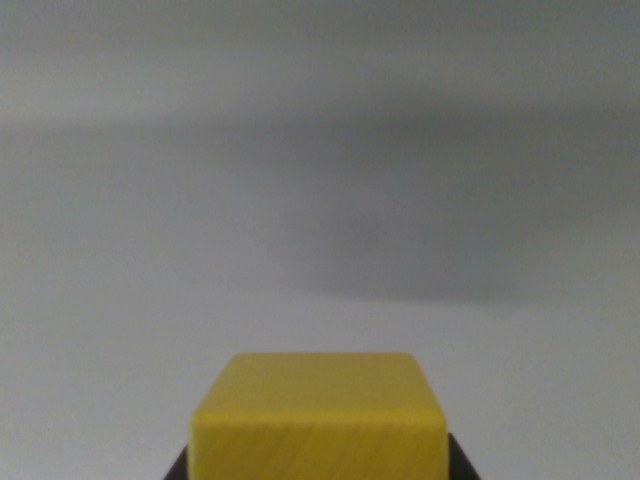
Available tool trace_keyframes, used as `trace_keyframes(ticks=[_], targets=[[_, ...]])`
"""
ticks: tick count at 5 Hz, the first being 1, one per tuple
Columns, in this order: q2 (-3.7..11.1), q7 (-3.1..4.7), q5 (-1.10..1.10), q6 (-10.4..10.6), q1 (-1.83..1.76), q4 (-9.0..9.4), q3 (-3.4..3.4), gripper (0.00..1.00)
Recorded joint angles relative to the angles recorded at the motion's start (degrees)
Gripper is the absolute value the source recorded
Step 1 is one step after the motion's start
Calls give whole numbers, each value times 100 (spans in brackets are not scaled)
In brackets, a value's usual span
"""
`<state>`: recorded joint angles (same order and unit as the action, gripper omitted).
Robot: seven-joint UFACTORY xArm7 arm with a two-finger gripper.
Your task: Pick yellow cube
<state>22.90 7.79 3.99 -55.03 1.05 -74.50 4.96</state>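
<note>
Plain pale grey surface [150, 300] with a soft, dark shadow [420, 260]

setting unclear, plain grey surface [150, 300]

You see very little of your gripper [318, 470] in the wrist view: just two dark corners at the bottom edge, one low on the wrist view's left and one low on the wrist view's right. These dark finger [178, 470] parts sit tight against the two sides of the cube [318, 420], with no gap visible on either side, so your jaws are closed onto it. The fingertips themselves are cut off by the frame. You cannot see your arm or wrist at all.
</note>
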Motion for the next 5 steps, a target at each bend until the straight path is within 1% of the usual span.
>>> trace_keyframes(ticks=[1, 2, 3, 4, 5], targets=[[-109, -15, -17, -258, -3, -149, 7, 100], [-109, -15, -17, -258, -3, -149, 7, 100], [-223, -31, -35, -526, -7, -304, 14, 100], [-223, -31, -35, -526, -7, -304, 14, 100], [-338, -47, -53, -797, -10, -461, 22, 100]])
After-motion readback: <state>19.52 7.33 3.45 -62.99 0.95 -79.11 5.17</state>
